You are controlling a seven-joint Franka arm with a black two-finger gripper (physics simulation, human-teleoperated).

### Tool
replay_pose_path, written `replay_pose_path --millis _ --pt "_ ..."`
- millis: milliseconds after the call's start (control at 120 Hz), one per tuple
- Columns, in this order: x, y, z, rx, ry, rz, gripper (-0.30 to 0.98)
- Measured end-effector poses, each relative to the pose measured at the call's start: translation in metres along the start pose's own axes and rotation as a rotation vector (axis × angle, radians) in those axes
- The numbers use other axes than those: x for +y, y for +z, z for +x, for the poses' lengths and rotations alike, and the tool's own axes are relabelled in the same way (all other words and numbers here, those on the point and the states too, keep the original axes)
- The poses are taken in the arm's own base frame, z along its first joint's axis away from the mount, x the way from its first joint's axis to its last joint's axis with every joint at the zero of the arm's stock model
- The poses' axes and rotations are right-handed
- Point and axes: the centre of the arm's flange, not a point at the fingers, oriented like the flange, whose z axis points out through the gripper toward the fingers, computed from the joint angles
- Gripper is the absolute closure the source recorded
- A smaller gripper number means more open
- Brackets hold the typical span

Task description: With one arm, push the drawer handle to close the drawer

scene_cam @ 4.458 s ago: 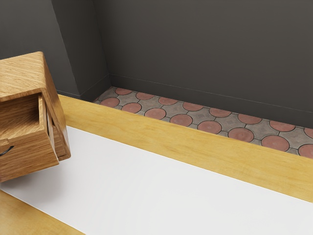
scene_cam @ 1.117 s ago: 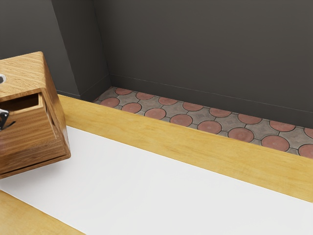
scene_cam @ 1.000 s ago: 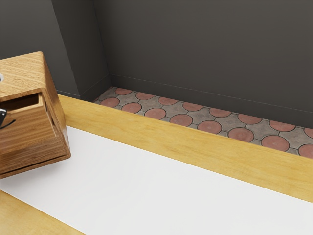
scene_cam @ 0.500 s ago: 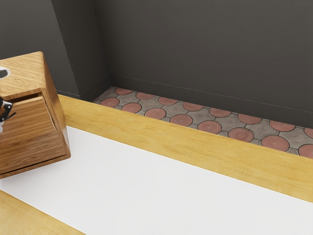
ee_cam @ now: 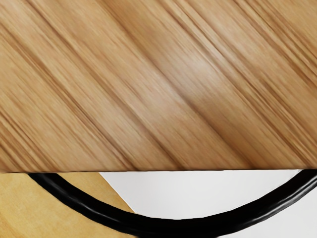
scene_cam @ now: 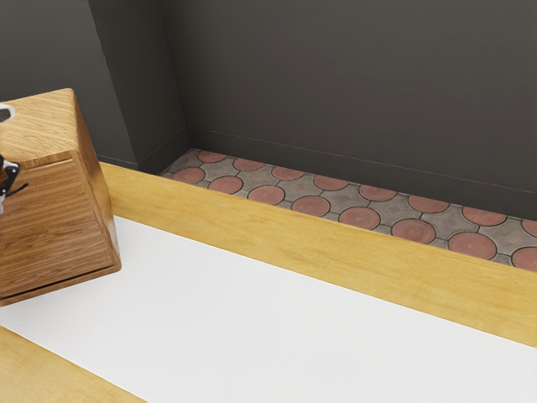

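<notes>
In the exterior view, our black gripper is at nine o'clock, at the upper drawer's curved black handle; we cannot tell whether it is apart or together. The wooden drawer sits in the brown wood-grain cabinet, at nine o'clock, with a thin seam along its top edge. Its front faces roughly six o'clock. In the wrist view, the handle bows out past a straight wooden edge, above the surface.

From the cabinet's base, a broad white flat strip runs toward four o'clock, our longest stretch of room. The yellow wooden surface borders it; its far edge slants from ten o'clock to three, with red-and-grey floor tiles beyond and a dark grey wall toward twelve.
</notes>
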Motion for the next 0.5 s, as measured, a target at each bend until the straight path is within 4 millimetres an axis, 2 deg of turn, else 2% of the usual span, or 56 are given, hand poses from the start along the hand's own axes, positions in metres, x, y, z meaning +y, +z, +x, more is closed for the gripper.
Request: replay_pose_path --millis 200,283,325,367,417,450,500 --pt "-0.002 -0.007 -0.002 0.01 0.001 -0.014 0.78" --pt "-0.009 -0.015 -0.031 0.024 0.01 -0.04 0.78" --pt "-0.013 -0.039 -0.056 0.06 0.025 -0.066 0.77" --pt "-0.013 -0.072 -0.082 0.104 0.051 -0.085 0.72" --pt "0.007 -0.109 -0.114 0.143 0.118 -0.079 0.6" --pt "0.019 -0.152 -0.133 0.184 0.172 -0.073 0.53" --pt "0.025 -0.223 -0.164 0.232 0.241 -0.065 0.42"
